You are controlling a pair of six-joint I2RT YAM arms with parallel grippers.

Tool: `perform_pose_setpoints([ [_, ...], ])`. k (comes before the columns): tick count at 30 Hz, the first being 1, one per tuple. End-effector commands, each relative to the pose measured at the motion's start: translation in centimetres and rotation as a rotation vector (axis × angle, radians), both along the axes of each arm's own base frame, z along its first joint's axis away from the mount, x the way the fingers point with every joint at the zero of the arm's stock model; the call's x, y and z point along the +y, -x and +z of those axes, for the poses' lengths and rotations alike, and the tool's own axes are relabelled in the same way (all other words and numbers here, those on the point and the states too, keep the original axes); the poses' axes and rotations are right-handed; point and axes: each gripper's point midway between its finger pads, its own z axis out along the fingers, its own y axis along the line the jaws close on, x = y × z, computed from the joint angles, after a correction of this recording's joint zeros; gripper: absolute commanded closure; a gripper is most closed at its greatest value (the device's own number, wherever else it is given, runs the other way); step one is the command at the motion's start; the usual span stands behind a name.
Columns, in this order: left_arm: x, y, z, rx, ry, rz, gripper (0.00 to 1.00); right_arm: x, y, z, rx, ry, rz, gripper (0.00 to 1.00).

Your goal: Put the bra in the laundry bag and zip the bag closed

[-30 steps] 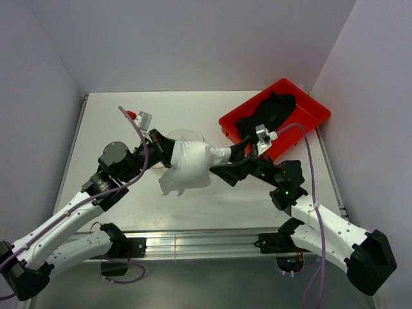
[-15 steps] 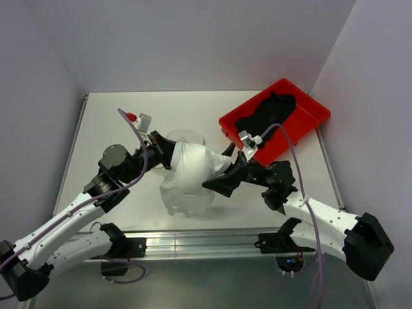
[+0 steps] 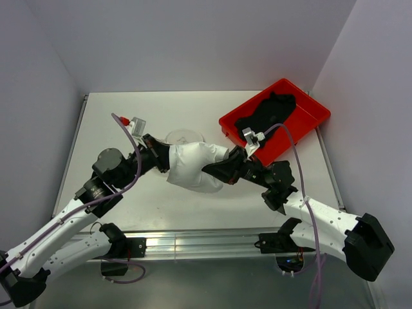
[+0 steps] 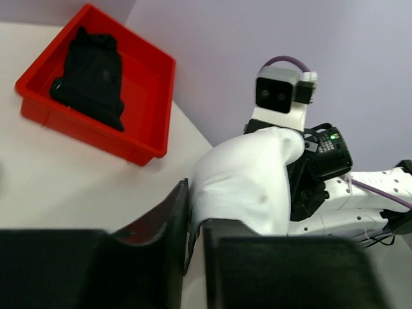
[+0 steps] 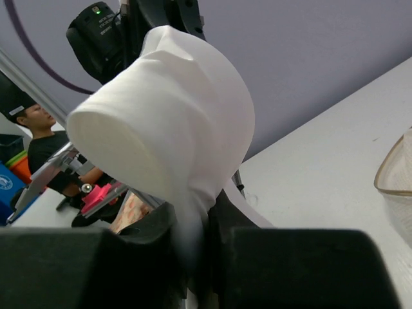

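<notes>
I hold the bra (image 3: 192, 166) in the air between both hands, high above the bench (image 3: 109, 116), in the middle of the overhead view. The left hand (image 3: 162, 158) is closed on its left end and the right hand (image 3: 212, 171) is closed on its right end. Each wrist view shows white fabric pinched between the fingers (image 4: 177, 225). The long axis of the bra therefore runs left to right across the frame, from one hand to the other.

The laundry bag (image 3: 184, 136) stands on the bench just above the bra in the frame, partly hidden behind it. It is nearer to the left hand than to the right one. I cannot tell if its mouth is open. I judge that the next move is to let go of the bra with the left hand while the right hand keeps holding it up.

Half a second ago the bra hung down slack toward the lower middle of the frame. Now it is pulled into a tight, nearly level roll, and the left hand has moved further left. The red tray (image 3: 309, 98) with the black garment (image 3: 267, 112) has not moved.
</notes>
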Motion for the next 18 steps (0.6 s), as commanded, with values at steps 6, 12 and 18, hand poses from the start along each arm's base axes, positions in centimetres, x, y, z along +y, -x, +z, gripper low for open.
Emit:
perform_pose_setpoints([
  [6,3.9,-2.4,-5.0,0.135,-0.386,0.210,0.43,-1.5,-1.8,1.0,-0.031,0.012,-0.094,1.00],
  [12,8.3,-4.8,-5.9,0.217,-0.455,0.417,0.34,-3.0,-3.5,0.3,-0.020,0.046,-0.163,1.00],
  [18,14.0,-7.9,-13.9,0.465,-0.452,0.556,0.58,-4.2,-5.4,1.4,-0.051,0.039,-0.252,1.00],
])
